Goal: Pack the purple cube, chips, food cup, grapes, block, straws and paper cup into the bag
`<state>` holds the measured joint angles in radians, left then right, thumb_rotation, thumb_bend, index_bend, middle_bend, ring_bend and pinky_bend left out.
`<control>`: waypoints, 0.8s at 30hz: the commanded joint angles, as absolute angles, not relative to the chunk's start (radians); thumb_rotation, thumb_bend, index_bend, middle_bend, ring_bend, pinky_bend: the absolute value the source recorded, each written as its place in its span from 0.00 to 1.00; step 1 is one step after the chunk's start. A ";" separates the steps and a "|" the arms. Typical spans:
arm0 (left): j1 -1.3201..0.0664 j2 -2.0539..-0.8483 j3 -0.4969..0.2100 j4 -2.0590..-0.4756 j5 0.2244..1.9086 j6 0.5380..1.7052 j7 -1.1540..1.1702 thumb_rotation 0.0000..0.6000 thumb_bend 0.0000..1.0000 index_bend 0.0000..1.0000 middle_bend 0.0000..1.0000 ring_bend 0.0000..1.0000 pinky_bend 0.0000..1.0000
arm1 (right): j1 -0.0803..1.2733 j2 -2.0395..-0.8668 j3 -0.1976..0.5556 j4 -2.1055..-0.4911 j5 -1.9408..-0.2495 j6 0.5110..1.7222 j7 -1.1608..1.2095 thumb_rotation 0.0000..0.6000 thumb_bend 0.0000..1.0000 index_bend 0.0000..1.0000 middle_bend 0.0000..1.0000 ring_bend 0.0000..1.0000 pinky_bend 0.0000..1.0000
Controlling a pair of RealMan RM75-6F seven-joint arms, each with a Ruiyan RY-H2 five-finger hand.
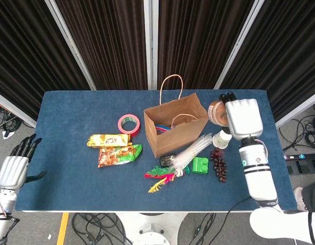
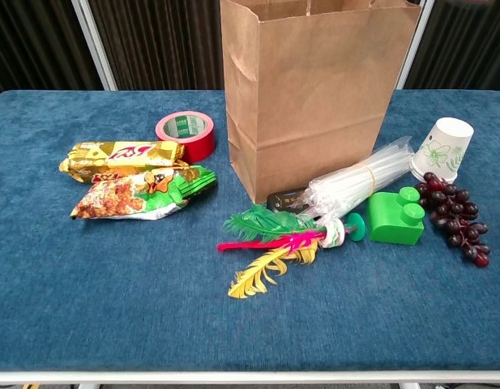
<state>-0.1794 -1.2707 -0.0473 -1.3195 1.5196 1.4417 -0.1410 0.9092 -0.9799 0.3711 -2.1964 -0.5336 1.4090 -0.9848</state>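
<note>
The right hand [image 1: 242, 118], holding the food cup [image 1: 216, 112] beside the bag [image 1: 176, 125], should carry it squarely over the opening before letting go; the left hand [image 1: 14, 167] idles empty, fingers straight.

The right hand [image 1: 242, 118] holds the food cup [image 1: 216, 112] above the bench [image 1: 70, 173], just right of the open paper bag [image 1: 176, 127]. The left hand [image 1: 14, 166] hangs off the bench's left edge, fingers extended.
</note>
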 commanded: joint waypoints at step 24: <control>-0.173 -1.284 -0.041 -1.262 1.506 1.428 -0.179 1.00 0.08 0.11 0.09 0.03 0.20 | 1.243 -1.316 0.414 -1.872 -0.254 1.402 -1.128 1.00 0.01 0.37 0.41 0.80 0.84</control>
<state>-0.1736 -1.2838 -0.0408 -1.2620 1.5057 1.4274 -0.1783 1.2435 -1.3153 0.4160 -1.8731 -0.2535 1.4034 -1.1296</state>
